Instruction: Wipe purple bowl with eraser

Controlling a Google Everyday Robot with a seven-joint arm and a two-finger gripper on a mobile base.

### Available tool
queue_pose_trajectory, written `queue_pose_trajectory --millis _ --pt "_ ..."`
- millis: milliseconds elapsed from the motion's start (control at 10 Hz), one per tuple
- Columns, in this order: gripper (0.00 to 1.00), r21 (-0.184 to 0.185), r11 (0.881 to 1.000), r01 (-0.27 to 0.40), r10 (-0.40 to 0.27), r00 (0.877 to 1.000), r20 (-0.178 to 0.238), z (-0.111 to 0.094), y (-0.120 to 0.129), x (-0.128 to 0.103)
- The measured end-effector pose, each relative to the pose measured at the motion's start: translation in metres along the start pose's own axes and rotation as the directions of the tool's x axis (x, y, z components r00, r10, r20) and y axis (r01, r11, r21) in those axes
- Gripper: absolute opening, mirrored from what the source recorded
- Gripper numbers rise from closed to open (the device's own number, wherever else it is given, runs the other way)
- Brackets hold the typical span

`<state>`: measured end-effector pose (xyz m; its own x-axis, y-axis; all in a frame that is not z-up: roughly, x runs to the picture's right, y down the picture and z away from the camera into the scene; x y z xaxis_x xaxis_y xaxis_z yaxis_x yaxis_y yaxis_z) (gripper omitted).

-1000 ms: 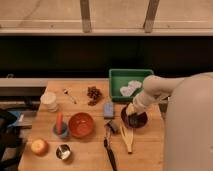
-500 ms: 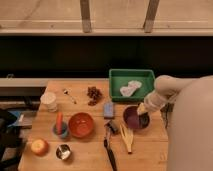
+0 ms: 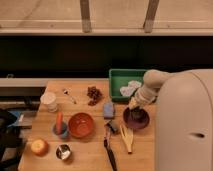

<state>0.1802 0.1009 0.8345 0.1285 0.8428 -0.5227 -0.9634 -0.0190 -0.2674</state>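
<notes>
Arm over the purple bowl on the wooden surface [image 3: 90, 150]

The green bin [image 3: 118, 80] sits just behind the purple bowl [image 3: 141, 120]; the gripper [image 3: 133, 112] hangs inside the bowl, fingers pressed together on the eraser [image 3: 133, 116].

Wooden table [image 3: 90, 155], viewed from above. Robot arm's gripper [image 3: 134, 113] shut, lowered into the round dark purple bowl [image 3: 142, 121] at the table's right side; small dark eraser not discernible. Round orange-red bowl [image 3: 81, 125] sits left of it. Light blue rectangular block [image 3: 109, 110] lies between them. Green rectangular bin [image 3: 121, 82] stands behind.
</notes>
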Motion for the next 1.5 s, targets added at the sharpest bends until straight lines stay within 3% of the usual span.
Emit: queue_pose_trajectory --millis 200,400,900,1200,1500 --pt "0.00 -0.006 1.000 0.003 -0.003 1.000 0.008 0.000 0.012 -0.001" --pt "0.00 0.007 1.000 0.001 -0.001 1.000 0.007 -0.004 0.016 0.013" --pt "0.00 0.062 0.996 -0.064 0.064 0.998 0.006 -0.024 -0.028 0.065" --pt "0.00 0.069 0.994 -0.080 0.079 0.997 0.018 -0.021 -0.045 0.045" --pt "0.00 0.027 0.999 -0.026 0.025 0.999 0.034 -0.009 -0.022 0.015"
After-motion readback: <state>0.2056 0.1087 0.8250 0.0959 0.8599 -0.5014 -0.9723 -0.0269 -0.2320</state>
